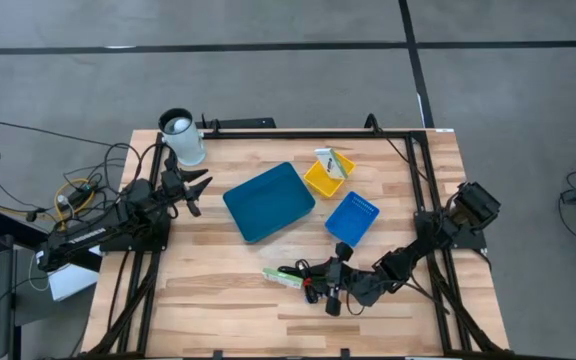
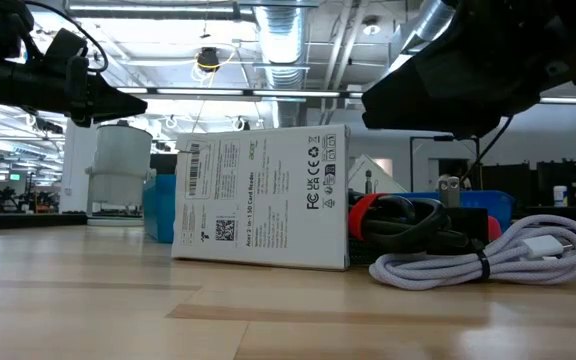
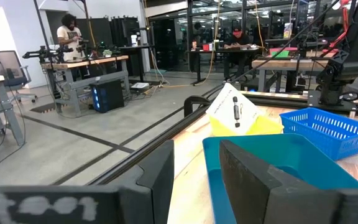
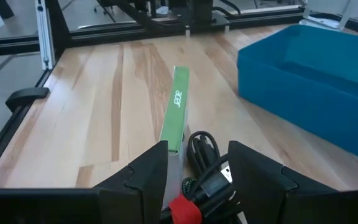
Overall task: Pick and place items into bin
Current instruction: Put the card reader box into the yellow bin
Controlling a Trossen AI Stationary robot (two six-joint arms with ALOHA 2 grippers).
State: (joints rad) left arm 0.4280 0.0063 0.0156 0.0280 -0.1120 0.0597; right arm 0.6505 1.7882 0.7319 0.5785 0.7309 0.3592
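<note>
Wooden table (image 1: 218, 290) (pale planks) amid grey-floored workshop

large bin (image 1: 268, 201) mid-table, two small bins (image 1: 352, 217) to its right, boxed packet (image 1: 282, 278) and cables (image 1: 318, 280) in front

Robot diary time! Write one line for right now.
right gripper: open, over black cable | green-edged box: beside cable | left gripper: open, waiting | teal bin: empty

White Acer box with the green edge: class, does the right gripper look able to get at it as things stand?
Probably yes: the open right gripper hovers at the white Acer box, though a black cable bundle lies alongside it.
</note>
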